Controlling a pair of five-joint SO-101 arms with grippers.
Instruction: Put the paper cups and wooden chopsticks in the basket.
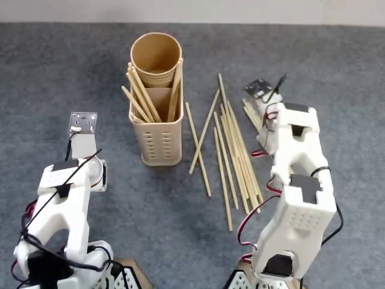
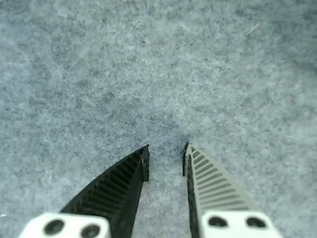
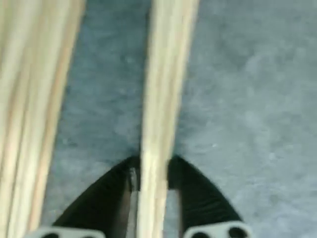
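Chopsticks (image 3: 166,74), a pale, smooth wooden pair, sit clamped in the right gripper (image 3: 152,166), their long axis running straight out between its black jaws. Loose chopsticks (image 1: 231,156) fan over the grey felted worktop (image 1: 72,72). From above, the perforated basket (image 1: 157,141), holding nested paper cups (image 1: 156,54), stands at eleven o'clock. The left gripper (image 2: 166,153) is slightly apart and empty.

Surface (image 1: 60,72): grey, fine speckled weave. Basket (image 1: 161,141): cream w/ rows of small pale slots. Cups (image 1: 156,54): tan-brown in & out. Chopsticks (image 1: 231,150): pale yellowish wood. Arms (image 1: 299,158): white shells, black cables, red wires. Left tool (image 2: 165,161): one finger black (image 2: 119,193), other pale grey, both ribbed. Right tool (image 3: 152,171): both fingers black.
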